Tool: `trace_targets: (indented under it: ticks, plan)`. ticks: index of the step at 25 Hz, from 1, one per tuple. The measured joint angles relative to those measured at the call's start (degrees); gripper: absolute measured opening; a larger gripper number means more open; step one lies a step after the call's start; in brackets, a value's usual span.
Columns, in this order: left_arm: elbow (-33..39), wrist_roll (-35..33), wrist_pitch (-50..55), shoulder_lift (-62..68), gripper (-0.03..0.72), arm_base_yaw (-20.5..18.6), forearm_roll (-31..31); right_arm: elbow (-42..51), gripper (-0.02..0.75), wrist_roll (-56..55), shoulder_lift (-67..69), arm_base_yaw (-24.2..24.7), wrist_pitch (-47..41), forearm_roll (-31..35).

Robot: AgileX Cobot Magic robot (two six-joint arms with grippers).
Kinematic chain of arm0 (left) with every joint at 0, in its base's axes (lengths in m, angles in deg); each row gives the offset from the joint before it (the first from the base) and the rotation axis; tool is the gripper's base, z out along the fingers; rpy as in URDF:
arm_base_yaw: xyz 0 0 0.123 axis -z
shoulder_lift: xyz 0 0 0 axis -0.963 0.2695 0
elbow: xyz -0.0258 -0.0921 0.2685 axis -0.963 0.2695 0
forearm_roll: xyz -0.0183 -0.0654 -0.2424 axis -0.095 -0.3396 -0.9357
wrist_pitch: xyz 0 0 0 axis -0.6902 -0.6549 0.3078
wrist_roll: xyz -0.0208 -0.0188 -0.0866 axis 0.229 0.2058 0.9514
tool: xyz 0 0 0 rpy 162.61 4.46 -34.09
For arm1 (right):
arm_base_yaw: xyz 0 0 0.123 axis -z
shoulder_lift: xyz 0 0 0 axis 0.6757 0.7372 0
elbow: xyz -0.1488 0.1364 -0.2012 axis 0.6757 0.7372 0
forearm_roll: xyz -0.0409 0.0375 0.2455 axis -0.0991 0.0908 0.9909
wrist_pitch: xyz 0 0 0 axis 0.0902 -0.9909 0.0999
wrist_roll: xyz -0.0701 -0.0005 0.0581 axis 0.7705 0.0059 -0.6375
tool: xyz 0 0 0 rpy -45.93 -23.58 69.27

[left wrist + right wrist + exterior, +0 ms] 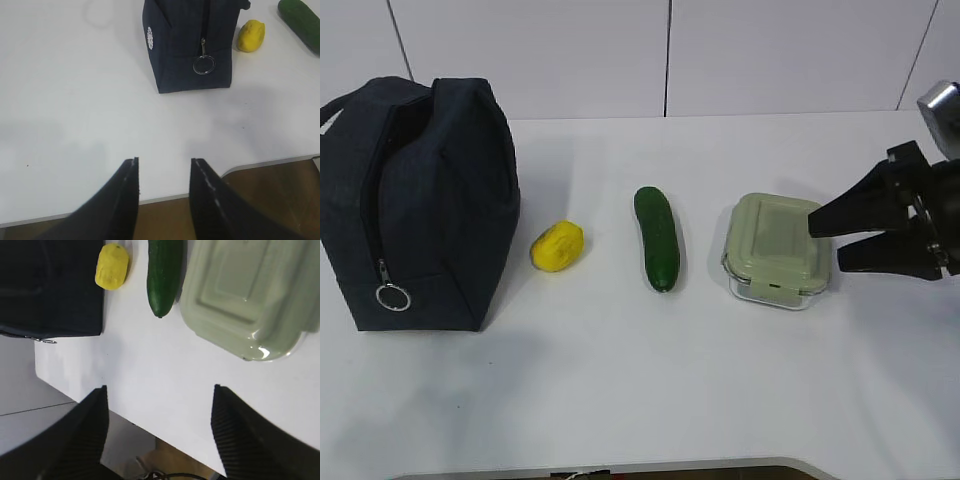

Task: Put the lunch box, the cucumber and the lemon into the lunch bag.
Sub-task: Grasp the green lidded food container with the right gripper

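Observation:
The navy lunch bag (pixel 415 200) stands at the table's left, zipper open, its ring pull (pixel 392 297) hanging low; it also shows in the left wrist view (pixel 192 42) and the right wrist view (pixel 50 285). The yellow lemon (pixel 557 246) lies just right of it, then the dark green cucumber (pixel 657 237), then the lunch box (pixel 777 248) with its sage-green lid. My right gripper (pixel 825 240) is open and empty, its fingertips at the box's right edge. My left gripper (pixel 164 161) is open and empty over the table's front edge, well short of the bag; it is out of the exterior view.
The white table (pixel 620 380) ends at a front edge (pixel 270 162) with a rounded cut-out. A white panelled wall (pixel 670 50) stands behind. Bare tabletop lies in front of the row of objects.

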Motion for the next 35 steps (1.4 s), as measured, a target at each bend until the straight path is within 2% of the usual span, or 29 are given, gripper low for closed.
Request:
trace_targets:
  ticks: [7,14,35]
  plan:
    - [0.0,0.0,0.0,0.0,0.242,0.0,0.0,-7.2,0.513,0.8,4.7,3.8,-3.1,0.1]
    - [0.0,0.0,0.0,0.0,0.242,0.0,0.0,-8.4,0.513,0.3,4.8,7.6,-0.9,-1.3]
    - [0.0,0.0,0.0,0.0,0.242,0.0,0.0,-8.4,0.513,0.8,5.2,7.6,0.8,-1.7]
